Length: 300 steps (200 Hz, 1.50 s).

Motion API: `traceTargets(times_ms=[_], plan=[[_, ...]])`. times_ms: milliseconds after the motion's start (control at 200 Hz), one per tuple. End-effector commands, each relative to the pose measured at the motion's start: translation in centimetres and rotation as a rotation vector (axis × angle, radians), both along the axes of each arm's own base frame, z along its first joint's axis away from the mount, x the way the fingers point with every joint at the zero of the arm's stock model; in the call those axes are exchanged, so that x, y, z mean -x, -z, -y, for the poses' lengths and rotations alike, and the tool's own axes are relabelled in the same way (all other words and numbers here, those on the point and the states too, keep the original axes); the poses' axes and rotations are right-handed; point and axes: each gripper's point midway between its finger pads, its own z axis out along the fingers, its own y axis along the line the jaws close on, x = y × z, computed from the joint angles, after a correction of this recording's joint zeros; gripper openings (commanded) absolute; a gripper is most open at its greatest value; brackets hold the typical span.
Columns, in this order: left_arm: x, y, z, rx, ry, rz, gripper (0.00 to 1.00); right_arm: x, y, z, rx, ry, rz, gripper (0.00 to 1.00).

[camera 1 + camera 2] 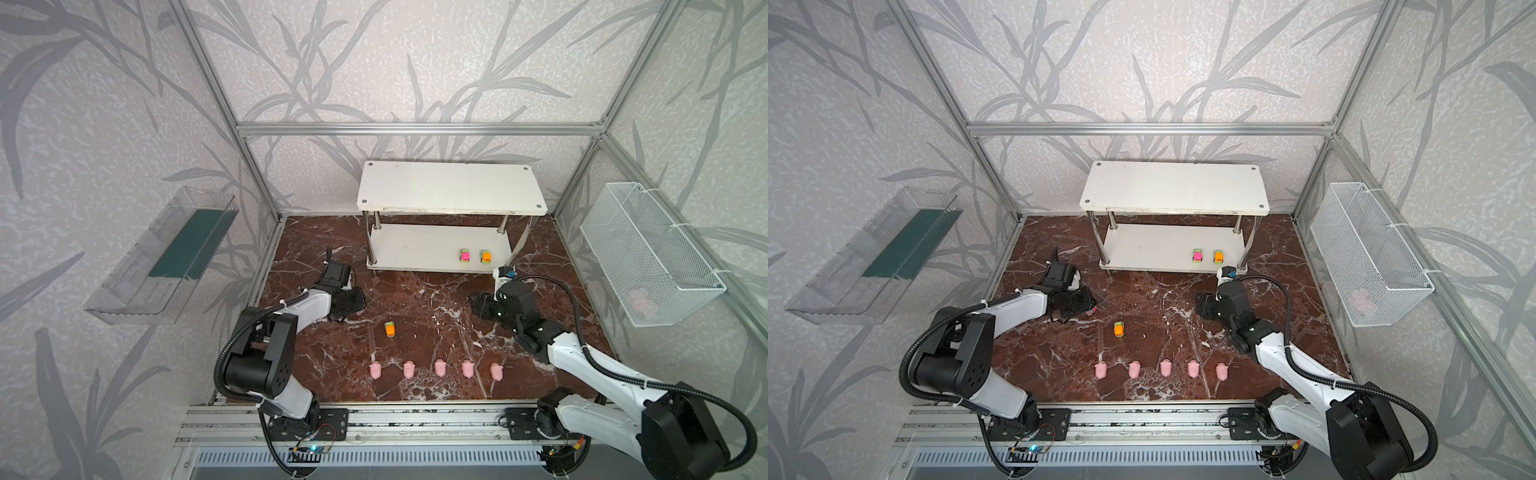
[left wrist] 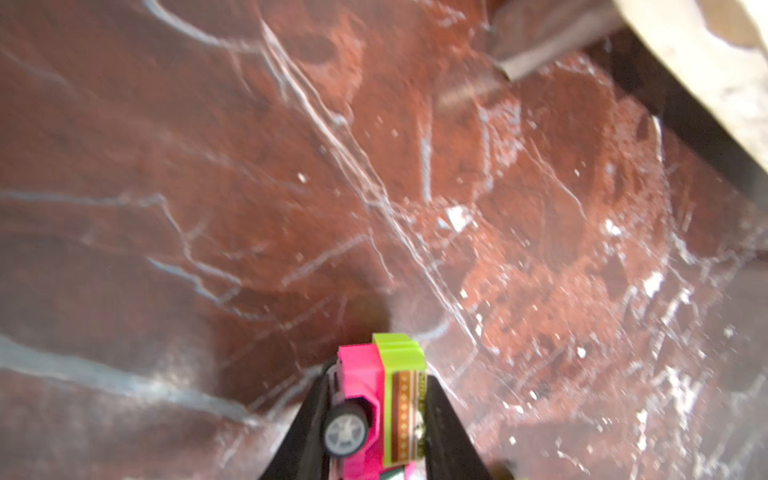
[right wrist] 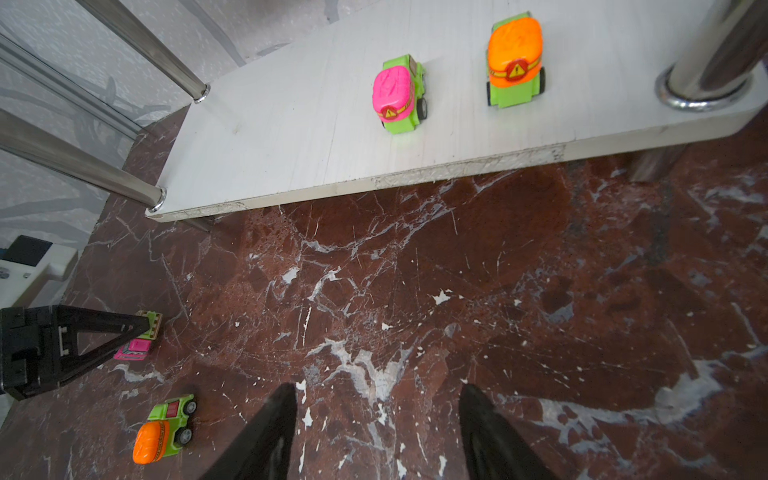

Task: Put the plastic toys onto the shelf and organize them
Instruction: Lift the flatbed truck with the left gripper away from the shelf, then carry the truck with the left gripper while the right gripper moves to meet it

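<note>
Clamping pink car (image 2: 361,415) on its side between fingers (image 2: 444,428) of left gripper (image 2: 379,374), low by counter (image 2: 208,208), near front left corner of shelf (image 1: 449,187). Holding right gripper (image 3: 377,388) parted, empty, before shelf's lower tier.

Two cars (image 1: 464,255) on lower shelf (image 1: 415,249); five pigs (image 1: 440,368) lined up.

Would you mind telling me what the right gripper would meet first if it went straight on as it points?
Probably bare marble tabletop: the right gripper tilts down at it, short of the shelf, though depth is unclear.
</note>
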Motion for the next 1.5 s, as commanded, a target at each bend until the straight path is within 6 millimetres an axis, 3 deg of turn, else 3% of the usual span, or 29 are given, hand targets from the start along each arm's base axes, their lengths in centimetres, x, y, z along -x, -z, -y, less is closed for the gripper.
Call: traceTargets(times_ms=[0, 240, 385, 495, 695, 945, 1260, 1494], plan=[[0.8, -3.1, 1.9, 0.102, 0.038, 0.044, 0.31, 0.0, -1.4, -1.0, -0.023, -0.056, 0.003, 0.63], [1.8, -7.7, 6.6, 0.336, 0.173, 0.122, 0.30, 1.1, -3.2, -3.6, -0.055, -0.233, -0.020, 0.63], [2.1, -9.4, 10.6, 0.490, 0.287, 0.163, 0.30, 2.5, -3.7, -5.0, -0.082, -0.340, -0.052, 0.63], [2.4, -9.9, 13.9, 0.602, 0.379, 0.171, 0.30, 3.4, -3.7, -4.9, -0.077, -0.363, -0.067, 0.63], [3.8, -8.3, 19.3, 0.680, 0.510, 0.134, 0.31, 4.3, -2.6, -3.7, -0.047, -0.332, -0.085, 0.63], [4.0, -5.6, 23.3, 0.800, 0.552, 0.080, 0.31, 4.5, -1.5, -3.4, -0.057, -0.303, -0.099, 0.63], [3.5, -1.7, 24.1, 0.783, 0.537, 0.021, 0.35, 4.6, -0.7, -3.1, -0.053, -0.288, -0.109, 0.63], [3.9, 1.2, 23.5, 0.699, 0.535, -0.037, 0.40, 4.6, -0.1, -3.0, -0.055, -0.281, -0.121, 0.63]])
